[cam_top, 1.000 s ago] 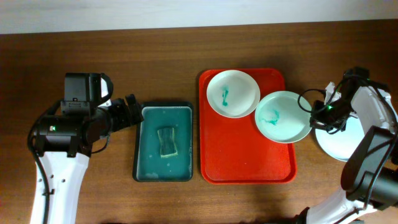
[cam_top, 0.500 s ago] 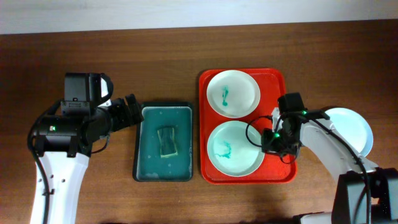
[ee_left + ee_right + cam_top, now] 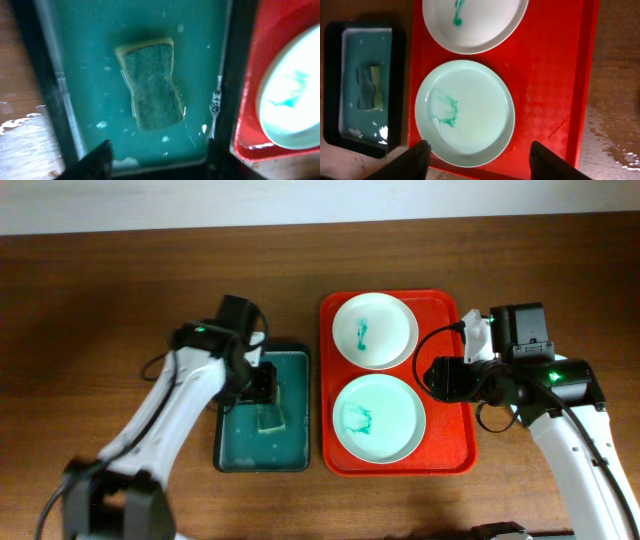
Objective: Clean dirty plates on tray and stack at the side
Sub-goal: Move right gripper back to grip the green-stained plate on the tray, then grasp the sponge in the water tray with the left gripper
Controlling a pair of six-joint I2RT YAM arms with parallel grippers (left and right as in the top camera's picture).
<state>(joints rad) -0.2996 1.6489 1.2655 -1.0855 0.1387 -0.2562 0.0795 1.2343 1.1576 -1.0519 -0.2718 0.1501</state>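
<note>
The tray [image 3: 447, 448] is bright red, with a faint pattern of tiny squares. The top plate [image 3: 375, 330] is white with a blue-green smear. The bottom plate [image 3: 379, 418] is pale mint, smeared blue-green too. The basin [image 3: 290, 442] is dark green. The sponge [image 3: 268, 412] is green with a yellow edge. The worktop [image 3: 100, 280] is brown wood.

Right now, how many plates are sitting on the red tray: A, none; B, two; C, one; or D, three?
B: the tray carries just two, the upper plate and the lower plate, each with a teal smear in it.
</note>
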